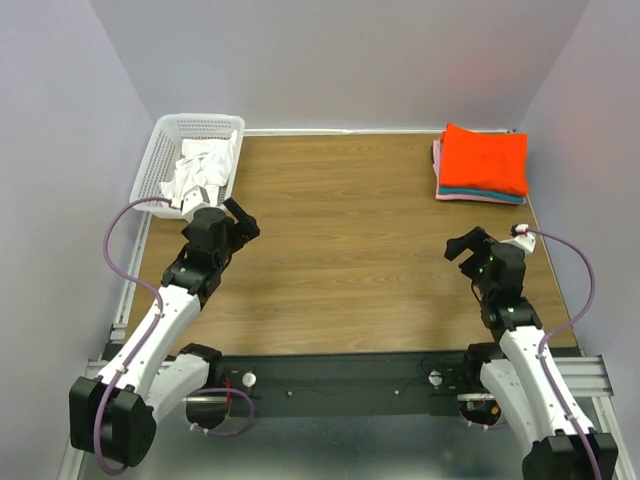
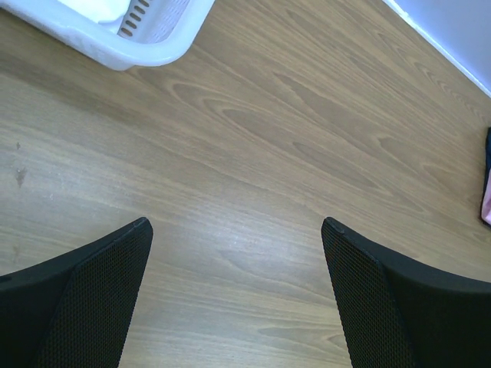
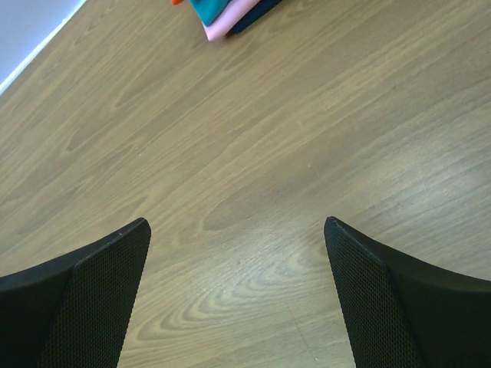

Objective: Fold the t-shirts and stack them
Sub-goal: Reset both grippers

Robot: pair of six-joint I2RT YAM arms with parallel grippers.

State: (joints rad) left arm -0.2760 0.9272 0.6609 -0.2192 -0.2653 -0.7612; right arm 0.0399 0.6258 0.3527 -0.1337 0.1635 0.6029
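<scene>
**Top view.** The finished stack sits in the far right corner of the tabletop (image 1: 340, 260), with the orange-red t-shirt (image 1: 485, 160) uppermost. Edges of a teal t-shirt (image 1: 490, 192) and a pink t-shirt (image 1: 455, 197) show beneath it. A crumpled white t-shirt (image 1: 205, 170) lies in the white mesh basket (image 1: 150, 170) at the far left corner. The basket's long axis runs along the left edge. The cloth itself shows no clear axis. The left tool (image 1: 243, 220) hovers just beside the basket's near end, and the white cloth lies to its far left. This arm is judged much the nearer for the next pick. The right tool (image 1: 463, 243) hangs near the right edge, well short of the stack, and is angled inward.

**Left wrist view.** The left tool (image 2: 238, 295) is spread wide over bare wood and is empty. The basket (image 2: 146, 46) appears at the upper left, off the tool's line, so a turn toward it is judged necessary.

**Right wrist view.** The right tool (image 3: 238, 295) is spread wide and holds nothing. The stack's corner (image 3: 226, 19) lies ahead, well apart.
</scene>
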